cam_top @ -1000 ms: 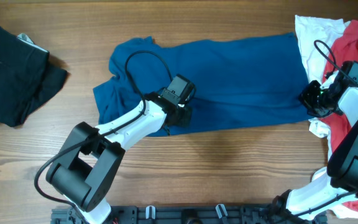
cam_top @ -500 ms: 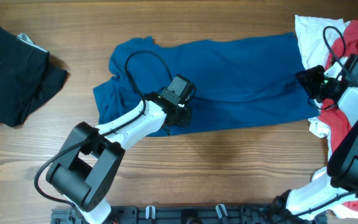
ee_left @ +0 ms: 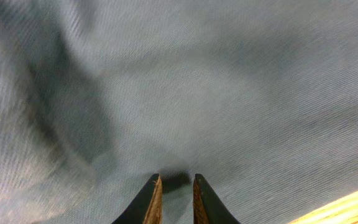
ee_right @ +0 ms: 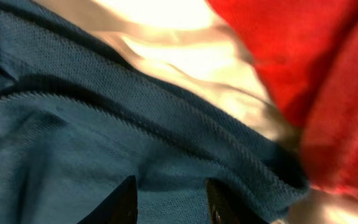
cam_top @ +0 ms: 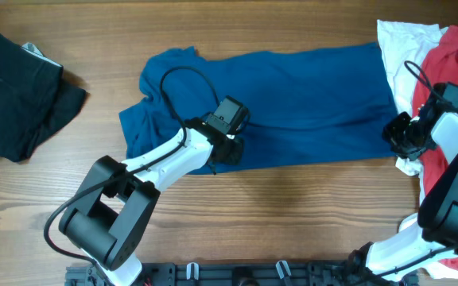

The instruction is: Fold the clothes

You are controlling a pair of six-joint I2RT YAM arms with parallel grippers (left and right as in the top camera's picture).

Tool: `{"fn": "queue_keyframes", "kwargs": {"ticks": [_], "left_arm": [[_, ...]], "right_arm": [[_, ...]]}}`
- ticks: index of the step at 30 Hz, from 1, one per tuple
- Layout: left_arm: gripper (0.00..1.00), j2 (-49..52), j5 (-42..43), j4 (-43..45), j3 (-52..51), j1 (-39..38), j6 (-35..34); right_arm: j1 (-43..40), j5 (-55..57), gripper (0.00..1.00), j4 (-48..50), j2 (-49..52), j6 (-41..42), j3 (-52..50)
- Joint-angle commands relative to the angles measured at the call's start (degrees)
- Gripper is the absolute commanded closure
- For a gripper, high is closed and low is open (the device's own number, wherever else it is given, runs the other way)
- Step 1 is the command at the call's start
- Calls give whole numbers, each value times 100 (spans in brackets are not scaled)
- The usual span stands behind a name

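Holds the left gripper slightly open over the near edge of the blue shirt (cam_top: 293,103), gripping nothing. Holds the right gripper (cam_top: 396,135) parted over the shirt's right hem, gripping nothing. Leaves the shirt lying at centre, already partly folded over. Shows the black garment (cam_top: 18,91) at far left, apparently folded. Leaves the white garment (cam_top: 400,48) and red garment (cam_top: 452,56) heaped at right.
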Motion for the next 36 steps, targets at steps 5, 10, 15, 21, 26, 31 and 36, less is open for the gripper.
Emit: {"fn": "queue_keyframes", "kwargs": {"ticks": [5,10,15,21,26,31,36], "left_arm": [[84,42,-420,-568,-179,87,-782],[87,42,-157,-890,-437,92,-933],[96,39,-50,-1143,-752,92,-1207],[96,-1357,-291,-1394,-732,284,-1191],[94,-3016,-1088,-2098,-739,1539,-1368],[83,-3136,-428,-2455,-841,3362,-1814],[91,-3025,81,-2667,-1399,4723,-2214]], "right_arm": [[-50,1233,69,-691,22,122,-549],[-160,1738,71,-1377,20,511,-549],[-214,1733,71,-1523,20,520,-549],[-214,1541,69,-1394,20,422,-549],[-214,1425,69,-1259,20,411,-549],[-214,1320,68,-1130,20,407,-549],[-214,1296,67,-1086,20,409,-549]]}}
